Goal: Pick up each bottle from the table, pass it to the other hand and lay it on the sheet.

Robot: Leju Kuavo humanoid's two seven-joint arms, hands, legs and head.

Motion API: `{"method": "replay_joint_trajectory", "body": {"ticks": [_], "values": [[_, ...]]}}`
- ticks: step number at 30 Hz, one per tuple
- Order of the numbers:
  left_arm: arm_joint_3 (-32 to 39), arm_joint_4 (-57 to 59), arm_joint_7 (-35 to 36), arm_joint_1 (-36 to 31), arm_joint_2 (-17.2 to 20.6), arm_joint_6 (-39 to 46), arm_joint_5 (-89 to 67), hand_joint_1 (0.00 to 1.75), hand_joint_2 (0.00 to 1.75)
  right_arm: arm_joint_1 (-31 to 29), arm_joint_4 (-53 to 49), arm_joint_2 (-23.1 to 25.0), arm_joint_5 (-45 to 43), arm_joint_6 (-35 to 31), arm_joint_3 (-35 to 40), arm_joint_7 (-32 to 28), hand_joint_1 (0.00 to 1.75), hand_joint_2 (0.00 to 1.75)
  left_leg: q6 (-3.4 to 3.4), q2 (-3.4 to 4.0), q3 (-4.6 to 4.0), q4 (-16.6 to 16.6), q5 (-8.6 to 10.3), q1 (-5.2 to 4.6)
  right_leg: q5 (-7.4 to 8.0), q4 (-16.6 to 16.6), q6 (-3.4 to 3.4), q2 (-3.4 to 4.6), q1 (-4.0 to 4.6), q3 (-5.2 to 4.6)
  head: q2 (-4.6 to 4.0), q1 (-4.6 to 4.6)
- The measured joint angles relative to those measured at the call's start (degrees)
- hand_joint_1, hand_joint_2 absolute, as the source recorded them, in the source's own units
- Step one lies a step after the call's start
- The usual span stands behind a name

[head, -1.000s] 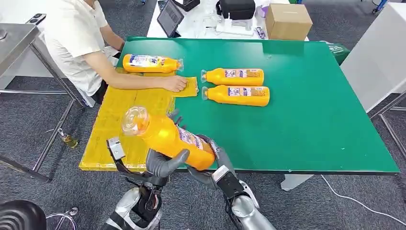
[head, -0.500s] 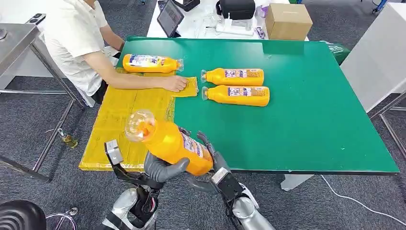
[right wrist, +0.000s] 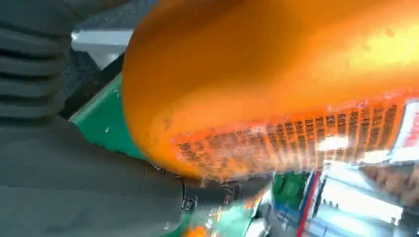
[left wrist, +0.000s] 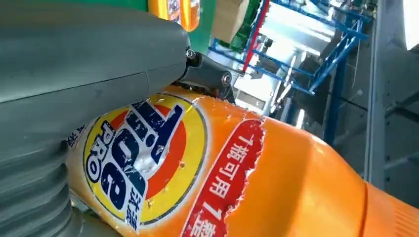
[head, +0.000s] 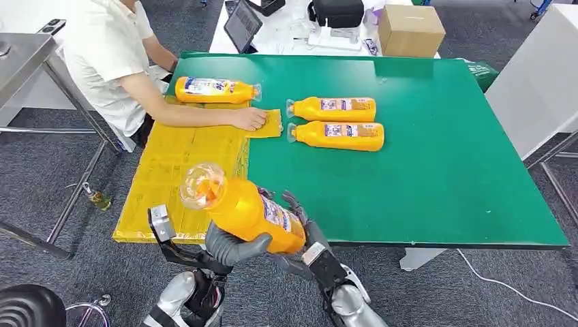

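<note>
Left hand (head: pixel 228 246) grips orange bottle (head: pixel 242 208) | right hand (head: pixel 300 225) touching base

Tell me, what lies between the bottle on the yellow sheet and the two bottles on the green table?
In the head view, a person's hand resting on the yellow sheet.

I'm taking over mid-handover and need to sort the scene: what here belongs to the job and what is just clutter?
Job:
- held bottle, gripped by left hand
- two bottles on the green table
- bottle on the yellow sheet

Clutter:
- cardboard box
- tablet
- black case
- person's hand resting on the sheet
</note>
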Motion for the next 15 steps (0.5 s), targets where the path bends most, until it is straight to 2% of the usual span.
{"method": "replay_joint_trajectory", "body": {"ticks": [3, 4, 6, 9, 13, 15], "values": [[0.6, -1.0, -0.5, 0.1, 0.3, 6.4, -6.8, 1.5, 1.75, 2.7, -5.4, 0.8, -0.3, -16.8, -1.7, 0.0, 0.0, 0.0, 0.0, -0.05, -0.06, 0.0, 0.0, 0.0, -0.01, 0.0, 0.0, -0.01, 0.0, -0.02, 0.0, 0.04], [0.9, -1.0, -0.4, 0.3, 0.4, 8.7, -8.8, 1.54, 1.75, 3.0, -7.6, 1.0, -1.2, -21.2, -2.6, 0.0, 0.0, 0.0, 0.0, 0.01, -0.04, 0.0, -0.01, 0.0, -0.01, 0.0, 0.0, 0.0, 0.0, -0.05, 0.0, 0.02], [2.1, -1.4, 0.6, 0.6, 0.7, 11.8, -8.4, 1.45, 1.75, 4.0, -12.5, 1.3, -2.8, -27.7, -5.1, 0.0, 0.0, 0.0, 0.0, 0.05, -0.04, 0.0, -0.01, 0.0, 0.0, 0.0, -0.01, 0.01, 0.0, -0.06, 0.0, 0.06], [4.3, -3.6, 0.4, 0.9, 1.0, 16.6, -10.2, 1.55, 1.75, 6.5, -19.7, 3.4, 0.0, -29.1, -10.5, 0.0, 0.0, 0.0, -0.01, 0.03, -0.05, 0.0, -0.01, 0.0, 0.0, 0.0, -0.01, 0.0, 0.0, -0.07, 0.0, 0.0], [5.3, -5.0, -1.7, 0.4, 1.7, 29.4, -25.5, 1.5, 1.75, 7.6, -26.1, 7.1, 1.9, -29.5, -19.3, 0.1, 0.0, 0.0, -0.01, 0.02, -0.03, 0.0, 0.0, 0.01, 0.0, 0.0, -0.01, 0.0, 0.01, -0.06, 0.0, 0.04], [5.6, -4.9, -2.0, -0.1, 2.0, 32.7, -29.9, 1.45, 1.75, 7.8, -27.8, 8.6, 2.6, -29.5, -22.6, 0.1, 0.0, 0.0, -0.01, 0.03, -0.03, 0.0, 0.0, 0.01, 0.0, 0.0, -0.01, 0.01, 0.0, -0.05, 0.0, 0.02]]}}
